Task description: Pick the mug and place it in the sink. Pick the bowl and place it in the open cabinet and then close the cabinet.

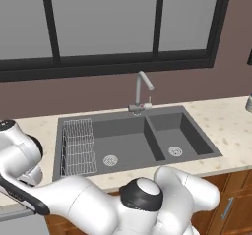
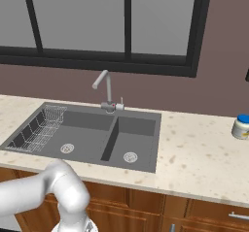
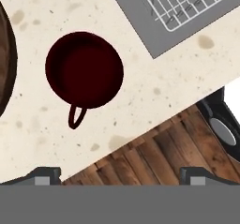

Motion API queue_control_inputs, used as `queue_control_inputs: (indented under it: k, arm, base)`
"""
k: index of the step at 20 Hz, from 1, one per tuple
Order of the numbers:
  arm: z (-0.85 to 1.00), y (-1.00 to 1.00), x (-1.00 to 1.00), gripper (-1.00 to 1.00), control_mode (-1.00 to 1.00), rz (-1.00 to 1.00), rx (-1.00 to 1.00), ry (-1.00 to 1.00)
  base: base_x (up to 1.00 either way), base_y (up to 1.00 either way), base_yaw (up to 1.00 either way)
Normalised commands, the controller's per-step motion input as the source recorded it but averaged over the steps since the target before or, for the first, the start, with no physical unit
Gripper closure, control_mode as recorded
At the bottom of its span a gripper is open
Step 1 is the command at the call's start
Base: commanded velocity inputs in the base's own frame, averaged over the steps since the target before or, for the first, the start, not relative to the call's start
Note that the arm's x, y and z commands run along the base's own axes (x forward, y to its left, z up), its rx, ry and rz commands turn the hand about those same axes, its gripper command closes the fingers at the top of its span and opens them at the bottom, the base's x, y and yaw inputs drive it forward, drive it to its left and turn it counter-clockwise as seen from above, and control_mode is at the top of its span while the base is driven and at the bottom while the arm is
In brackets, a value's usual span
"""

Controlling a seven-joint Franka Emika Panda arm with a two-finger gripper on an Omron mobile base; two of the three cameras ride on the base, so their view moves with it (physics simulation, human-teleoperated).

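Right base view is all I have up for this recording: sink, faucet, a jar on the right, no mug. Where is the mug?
Observer: The mug stands upright on the speckled counter, seen from above in the hand view.
Operator: How near the sink is it?
Observer: Beside the sink corner that holds the wire rack, on the counter, not touching it.
Operator: Is the gripper on it?
Observer: No. The gripper is open above the counter edge, its fingertips clear of the mug.
Operator: And the bowl?
Observer: The bowl sits on the mug's far side from the sink.
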Motion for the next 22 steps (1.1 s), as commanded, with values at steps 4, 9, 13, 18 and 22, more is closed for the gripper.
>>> queue_control_inputs:
  k: [4,9,13,18,22]
  arm:
    - [-0.24,0.00,0.11,-1.00,-1.00,0.00,0.00,0.00]
    - [-0.24,0.00,0.11,-1.00,-1.00,0.00,0.00,0.00]
    - [-0.23,0.00,0.14,-1.00,-1.00,0.00,0.00,0.00]
    - [-0.23,0.06,0.17,-1.00,-1.00,0.00,0.00,0.00]
    - [-0.20,0.18,0.13,-1.00,-1.00,0.00,0.00,0.00]
  base:
    - [0.00,0.00,0.00]
    - [0.00,0.00,0.00]
    - [0.00,0.00,0.00]
    - [0.00,0.00,0.00]
    - [0.00,0.00,0.00]
